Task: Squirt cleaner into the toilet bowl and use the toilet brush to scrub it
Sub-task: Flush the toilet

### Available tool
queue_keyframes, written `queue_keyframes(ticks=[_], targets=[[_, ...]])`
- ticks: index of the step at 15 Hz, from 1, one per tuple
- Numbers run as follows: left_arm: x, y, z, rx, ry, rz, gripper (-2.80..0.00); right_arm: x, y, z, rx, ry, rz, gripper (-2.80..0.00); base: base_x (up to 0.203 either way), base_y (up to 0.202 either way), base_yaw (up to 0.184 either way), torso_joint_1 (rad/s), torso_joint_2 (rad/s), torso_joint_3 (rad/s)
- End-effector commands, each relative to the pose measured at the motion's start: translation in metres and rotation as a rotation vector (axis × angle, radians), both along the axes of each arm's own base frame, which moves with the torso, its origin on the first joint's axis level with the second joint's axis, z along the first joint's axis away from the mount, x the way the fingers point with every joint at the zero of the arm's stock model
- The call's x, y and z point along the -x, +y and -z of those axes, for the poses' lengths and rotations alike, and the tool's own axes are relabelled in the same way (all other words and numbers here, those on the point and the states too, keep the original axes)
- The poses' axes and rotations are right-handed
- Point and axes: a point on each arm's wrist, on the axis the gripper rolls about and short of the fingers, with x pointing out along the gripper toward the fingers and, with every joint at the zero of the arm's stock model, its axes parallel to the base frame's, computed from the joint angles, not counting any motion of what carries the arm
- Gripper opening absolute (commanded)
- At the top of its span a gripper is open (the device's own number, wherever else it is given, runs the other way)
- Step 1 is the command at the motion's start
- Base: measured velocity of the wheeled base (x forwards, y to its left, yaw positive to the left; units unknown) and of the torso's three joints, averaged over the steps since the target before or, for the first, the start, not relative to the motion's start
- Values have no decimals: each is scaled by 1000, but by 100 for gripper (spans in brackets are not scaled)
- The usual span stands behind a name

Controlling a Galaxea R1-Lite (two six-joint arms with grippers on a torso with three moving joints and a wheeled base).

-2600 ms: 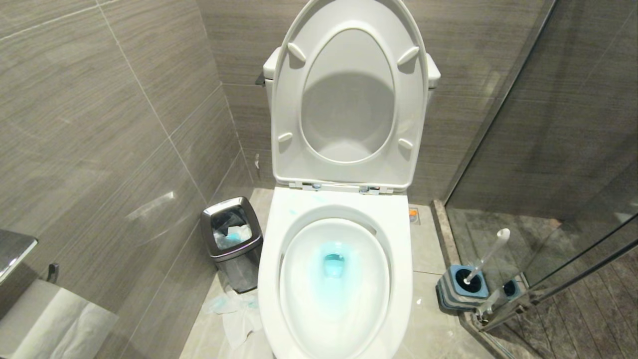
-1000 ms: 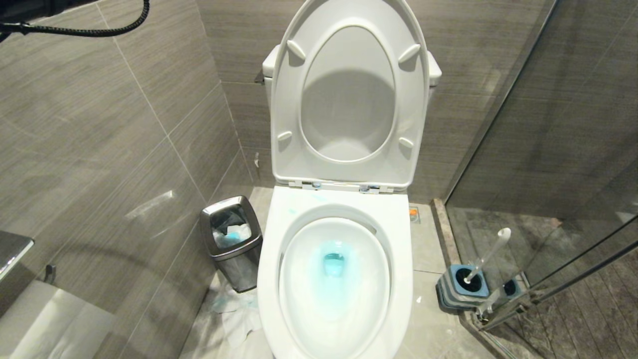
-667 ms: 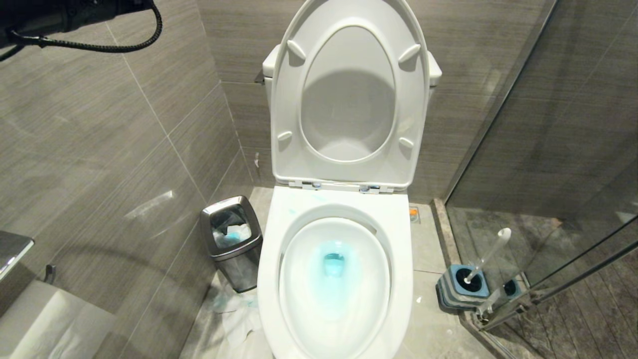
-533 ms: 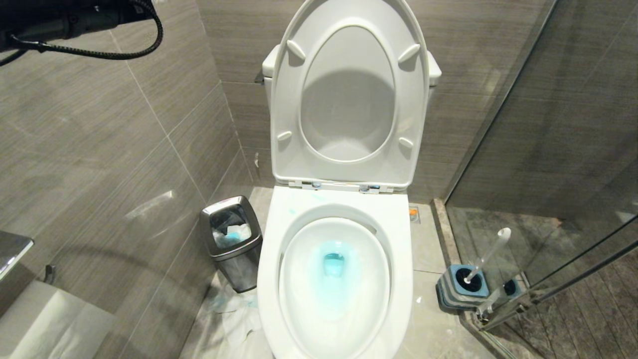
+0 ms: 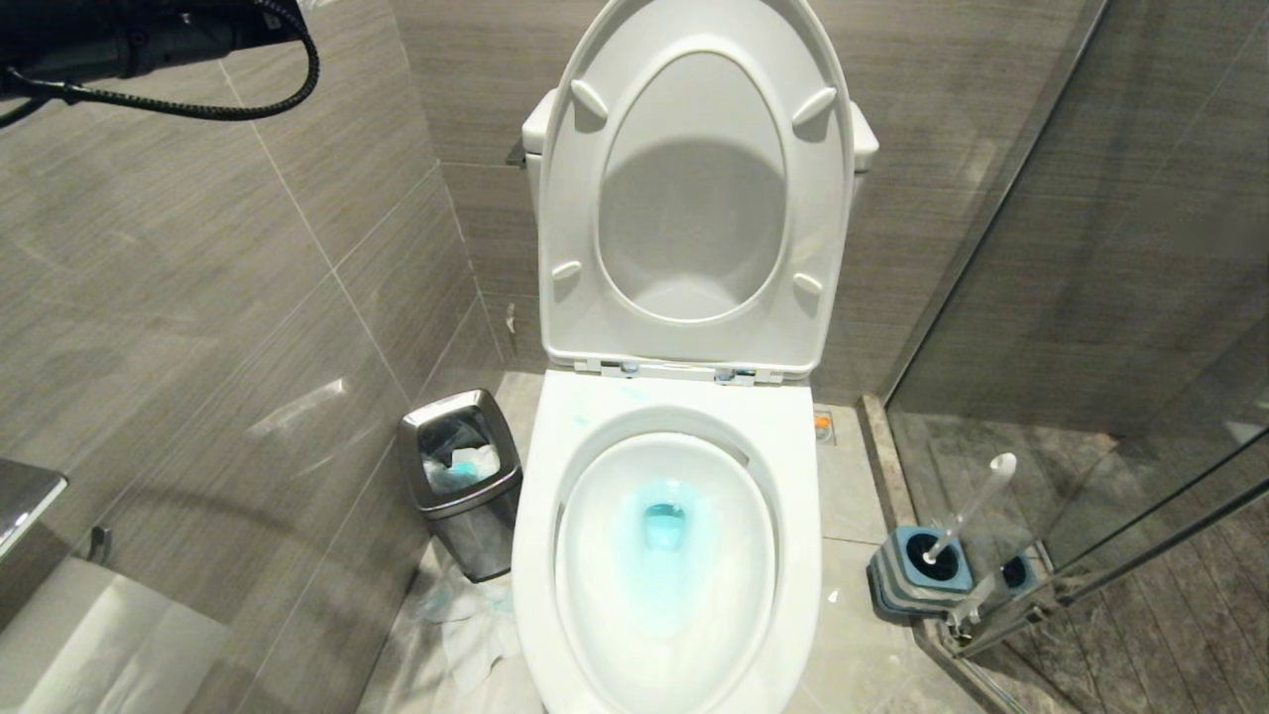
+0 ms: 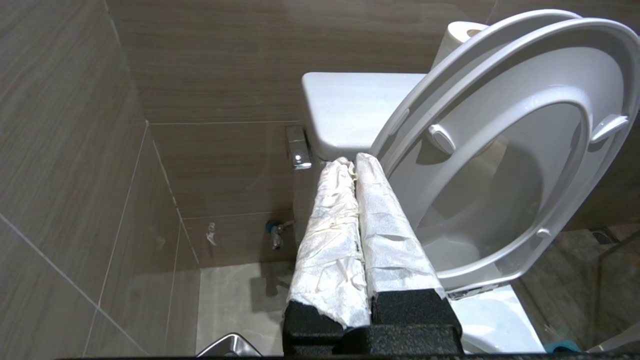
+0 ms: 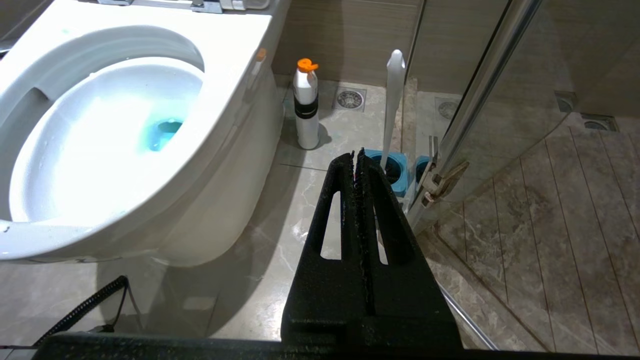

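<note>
Toilet brush (image 5: 967, 511) upright in its holder (image 5: 917, 575), left gripper (image 6: 354, 162) and right gripper (image 7: 356, 155) both closed, empty.

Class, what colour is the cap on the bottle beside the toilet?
Orange, on the white bottle; right wrist view shows it best.

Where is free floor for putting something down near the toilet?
Bare tile lies between the toilet bowl and the brush holder. Left of the bowl is crowded: waste bin and crumpled paper.
</note>
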Motion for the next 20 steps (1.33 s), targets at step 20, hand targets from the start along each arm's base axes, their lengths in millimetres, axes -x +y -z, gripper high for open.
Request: queue_keyframes(ticks=[20], targets=[[-1, -6, -6, -4, -81, 6, -280, 0, 0, 0, 0, 1, -1, -280, 0, 0, 0, 3, 3, -171]])
